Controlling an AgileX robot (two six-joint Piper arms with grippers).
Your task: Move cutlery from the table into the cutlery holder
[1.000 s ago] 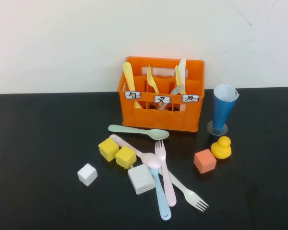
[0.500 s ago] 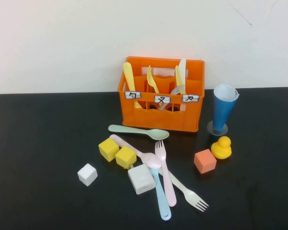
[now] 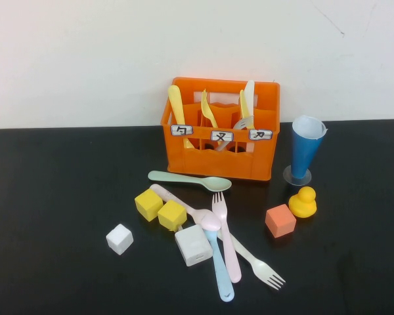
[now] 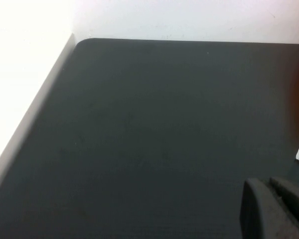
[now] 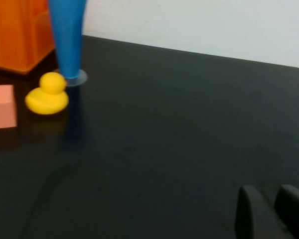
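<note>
The orange cutlery holder (image 3: 220, 157) stands at the back middle of the black table (image 3: 59, 197) with several yellow and cream pieces upright in it. In front of it lie a mint spoon (image 3: 190, 180), a pink spoon (image 3: 184, 207), a pink fork (image 3: 226, 243), a light blue piece (image 3: 220, 272) and a cream fork (image 3: 259, 266), partly crossed. Neither gripper shows in the high view. My left gripper (image 4: 266, 183) hovers over bare table at the left, fingers together and empty. My right gripper (image 5: 269, 191) hovers over bare table at the right, fingers close together and empty.
Two yellow cubes (image 3: 160, 209), a small white cube (image 3: 119, 239) and a larger white block (image 3: 194, 245) lie among the cutlery. An orange cube (image 3: 280, 220), a yellow duck (image 3: 303, 202) and a blue cone cup (image 3: 305, 147) stand right of the holder; the duck (image 5: 47, 94) and cup (image 5: 67, 35) also show in the right wrist view.
</note>
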